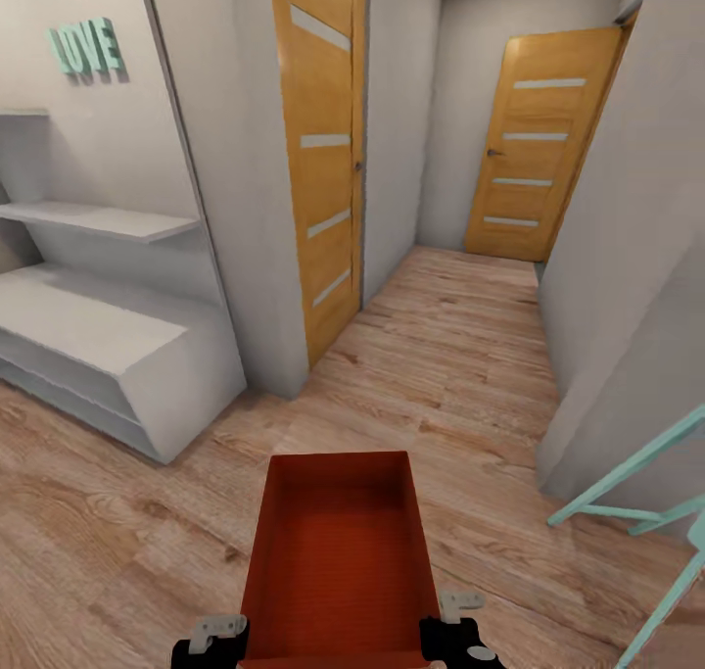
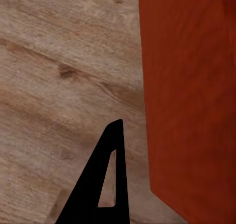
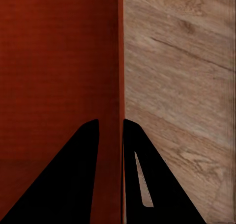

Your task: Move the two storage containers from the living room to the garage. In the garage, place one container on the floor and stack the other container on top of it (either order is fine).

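Wood-plank floor (image 1: pixel 460 356), pale walls (image 1: pixel 627 218), 2 wooden doors (image 1: pixel 323 150), white shelving (image 1: pixel 98 287).

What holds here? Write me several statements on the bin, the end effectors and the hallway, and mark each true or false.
1. The orange-red storage container is empty. True.
2. The right end effector has one finger inside the container and one outside, with the wall between them. True.
3. The container rests on dark grey concrete. False: light wood-plank floor lies beneath and around it.
4. Two wooden doors show ahead, the near door to the left of the far door at the corridor's end. True.
5. The wall letters spell HOME. False: they spell LOVE.
6. The left end effector is at the container's inside. False: its visible finger is beside the outer wall, over the floor.
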### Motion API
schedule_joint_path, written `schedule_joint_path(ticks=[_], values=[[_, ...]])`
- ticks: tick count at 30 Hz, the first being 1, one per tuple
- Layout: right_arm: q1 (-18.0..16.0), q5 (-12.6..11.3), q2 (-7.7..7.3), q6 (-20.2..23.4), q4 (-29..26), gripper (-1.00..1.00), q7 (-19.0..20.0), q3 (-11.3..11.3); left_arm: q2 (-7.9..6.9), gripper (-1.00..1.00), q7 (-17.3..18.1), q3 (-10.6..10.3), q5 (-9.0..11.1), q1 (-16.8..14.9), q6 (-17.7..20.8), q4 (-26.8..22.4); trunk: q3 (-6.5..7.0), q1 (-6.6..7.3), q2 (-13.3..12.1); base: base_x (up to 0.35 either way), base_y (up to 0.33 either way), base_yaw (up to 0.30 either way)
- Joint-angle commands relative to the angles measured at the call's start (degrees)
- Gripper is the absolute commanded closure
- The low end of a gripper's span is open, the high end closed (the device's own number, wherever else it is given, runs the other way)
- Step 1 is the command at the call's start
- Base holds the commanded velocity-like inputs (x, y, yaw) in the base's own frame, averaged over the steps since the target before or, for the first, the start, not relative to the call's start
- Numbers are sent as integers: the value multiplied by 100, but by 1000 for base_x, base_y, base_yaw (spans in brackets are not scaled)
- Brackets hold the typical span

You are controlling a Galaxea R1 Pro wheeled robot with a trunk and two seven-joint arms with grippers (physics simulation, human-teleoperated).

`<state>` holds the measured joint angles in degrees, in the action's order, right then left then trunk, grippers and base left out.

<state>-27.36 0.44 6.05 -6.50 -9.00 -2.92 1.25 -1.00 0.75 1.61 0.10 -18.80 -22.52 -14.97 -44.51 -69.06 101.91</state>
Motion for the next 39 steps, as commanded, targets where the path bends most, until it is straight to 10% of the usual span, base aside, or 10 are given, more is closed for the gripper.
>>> schedule_joint_path(ticks=[1, 39], values=[[-6, 9, 2, -17, 3, 100, -33, -19, -3, 100, -4, 41, 17, -1, -16, 3, -2, 1, 2, 0, 0, -300], [-6, 9, 2, -18, 3, 100, -34, -19, -3, 100, -4, 41, 17, -1, -7, 3, 20, 1, 2, 240, 0, -71]])
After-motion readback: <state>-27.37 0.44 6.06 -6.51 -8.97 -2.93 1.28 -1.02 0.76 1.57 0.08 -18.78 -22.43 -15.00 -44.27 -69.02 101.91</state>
